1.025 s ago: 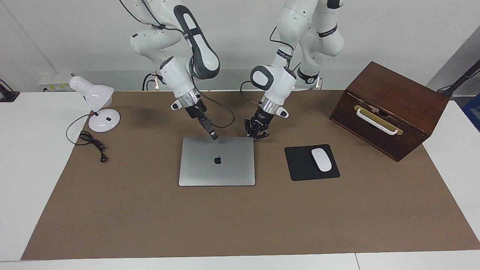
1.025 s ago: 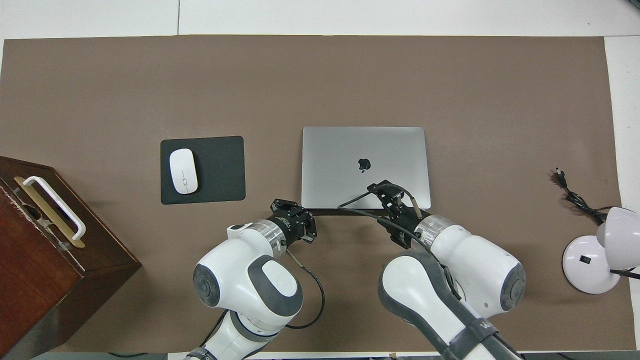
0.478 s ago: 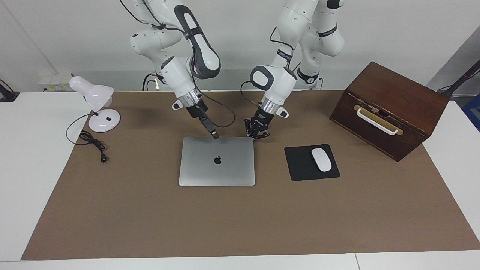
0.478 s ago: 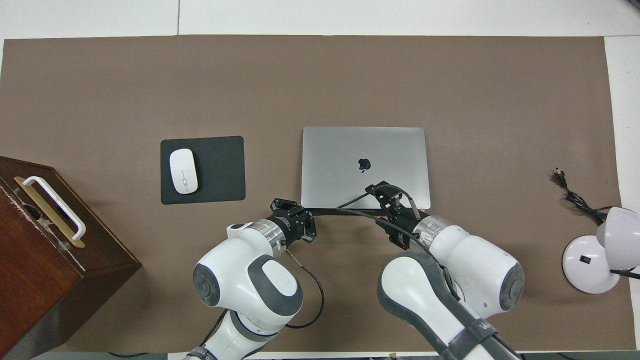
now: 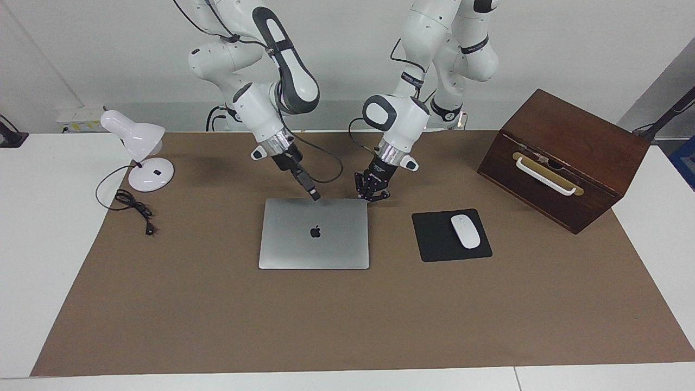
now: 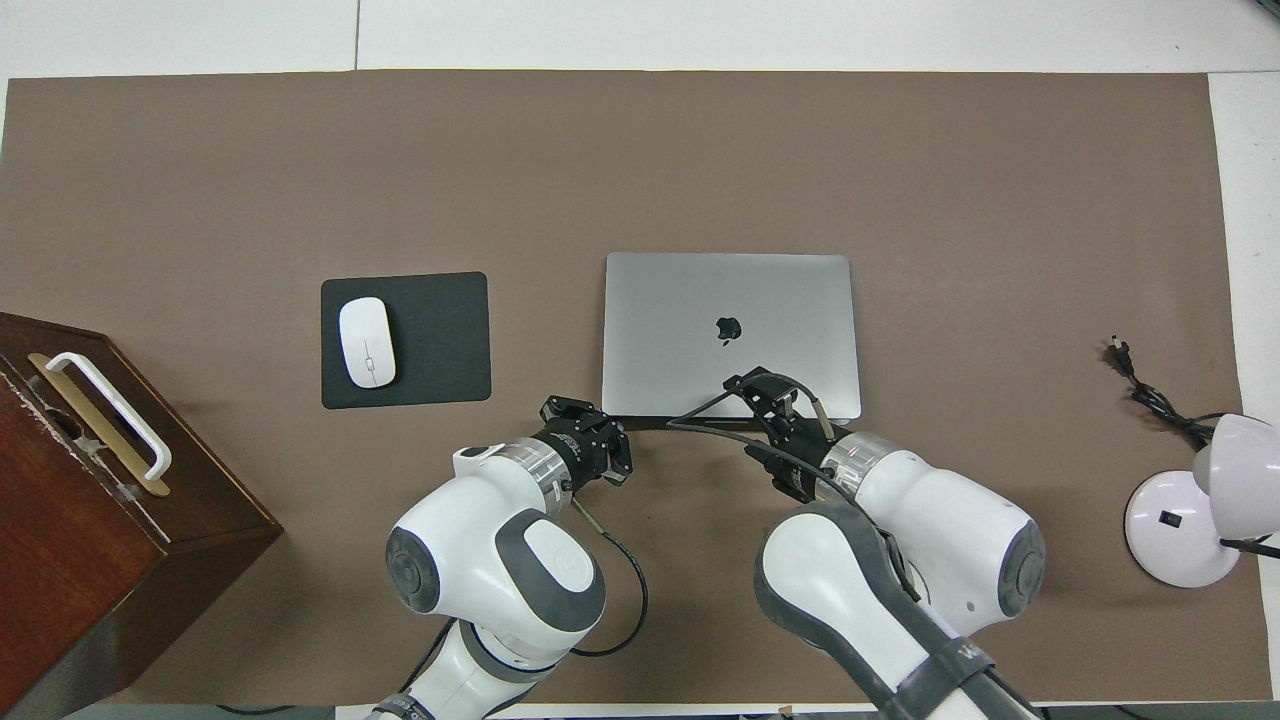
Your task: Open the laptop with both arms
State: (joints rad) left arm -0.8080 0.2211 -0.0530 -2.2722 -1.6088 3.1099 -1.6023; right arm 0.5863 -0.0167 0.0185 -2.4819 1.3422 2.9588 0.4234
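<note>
Laptop [image 5: 314, 233] lid closed w/ dark apple logo [image 5: 315, 232]; left gripper [image 5: 372, 196] clenched, right gripper [image 5: 313, 195] state unclear.

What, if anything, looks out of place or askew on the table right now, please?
The wooden box at the left arm's end sits turned at an angle to the table's edges, unlike the squarely placed laptop and mouse pad. The lamp cord lies loose and unplugged. Nothing looks spilled or damaged.
</note>
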